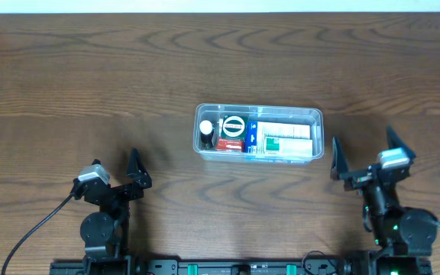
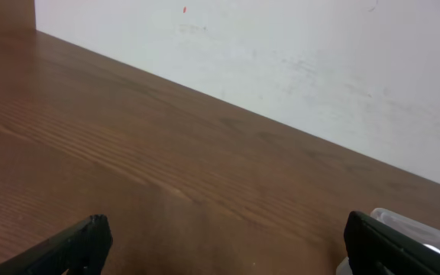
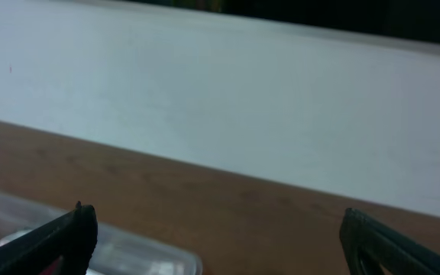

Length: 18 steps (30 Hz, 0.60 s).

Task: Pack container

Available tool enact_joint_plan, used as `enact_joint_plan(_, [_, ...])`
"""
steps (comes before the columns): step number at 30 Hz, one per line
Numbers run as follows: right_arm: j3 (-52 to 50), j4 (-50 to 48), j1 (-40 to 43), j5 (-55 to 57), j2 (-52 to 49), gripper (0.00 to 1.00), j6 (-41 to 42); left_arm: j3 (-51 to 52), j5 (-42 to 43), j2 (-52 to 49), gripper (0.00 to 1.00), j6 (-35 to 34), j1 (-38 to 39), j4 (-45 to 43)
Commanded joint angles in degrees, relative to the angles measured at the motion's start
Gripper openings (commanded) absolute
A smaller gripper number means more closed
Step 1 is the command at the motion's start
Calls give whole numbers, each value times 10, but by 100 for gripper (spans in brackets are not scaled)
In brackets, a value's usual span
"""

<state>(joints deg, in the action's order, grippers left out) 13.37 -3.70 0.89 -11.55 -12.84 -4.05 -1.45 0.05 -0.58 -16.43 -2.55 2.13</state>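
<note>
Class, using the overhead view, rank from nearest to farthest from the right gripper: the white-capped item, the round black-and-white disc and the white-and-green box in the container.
From the right gripper:
1. white-and-green box, in the right half of the container.
2. round black-and-white disc, left of centre.
3. white-capped item, at the far left end.

no legible text. printed labels on the packets (image 1: 285,141) inside the container (image 1: 258,108) are too small to read.
</note>
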Motion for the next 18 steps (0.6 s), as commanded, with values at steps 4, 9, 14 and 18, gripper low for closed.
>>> enact_joint_plan(4, [-66,-3,-5,2,68,99,8,12,-5,3,98,9,-2,21])
enact_joint_plan(9, [-97,-2,-5,15,73,99,8,12,-5,3,98,9,-2,21])
enact_joint_plan(14, [-105,11,-5,32,79,99,8,12,-5,3,98,9,-2,21])
enact_joint_plan(18, [-105,54,-5,37,105,99,8,12,-5,3,98,9,-2,21])
